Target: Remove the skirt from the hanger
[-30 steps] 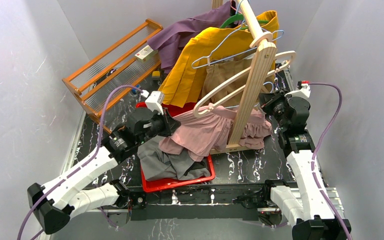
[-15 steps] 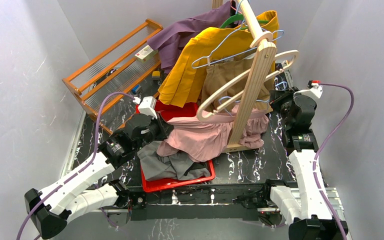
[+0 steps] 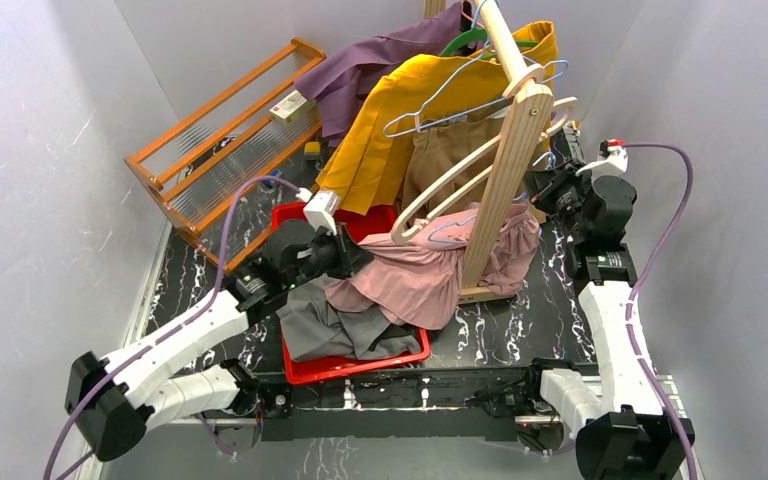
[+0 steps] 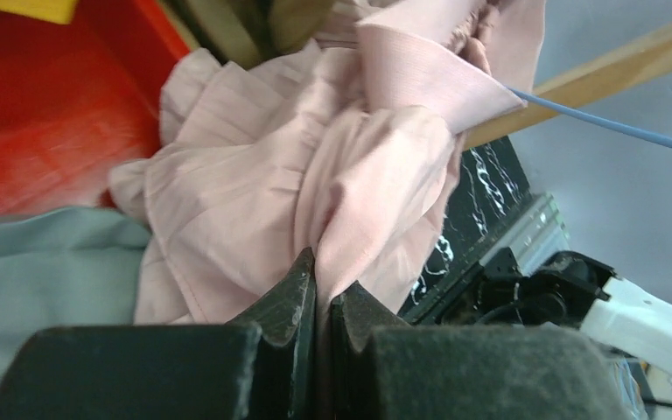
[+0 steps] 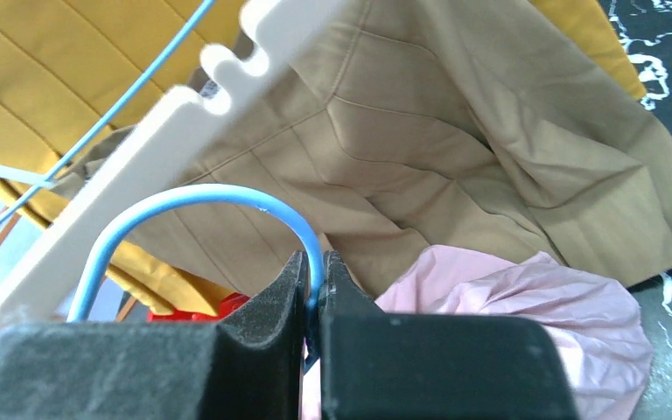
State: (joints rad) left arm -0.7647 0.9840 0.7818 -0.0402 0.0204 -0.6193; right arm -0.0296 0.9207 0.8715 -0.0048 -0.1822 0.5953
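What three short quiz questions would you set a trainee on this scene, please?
1. True or false: the left gripper is shut on the pink skirt.
2. What does the right gripper pinch? A) the blue wire hanger B) a wooden rail C) a yellow sleeve
3. Fill in: the grey garment lies in the ___ tray.

Key: 1 true; 2 A; 3 red.

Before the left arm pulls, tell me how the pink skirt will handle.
Probably floppy: the skirt bunches in soft folds where the left end effector pinches it. Likely light, since the cloth looks thin. It may snag, as the blue wire emerges from its folded edge.
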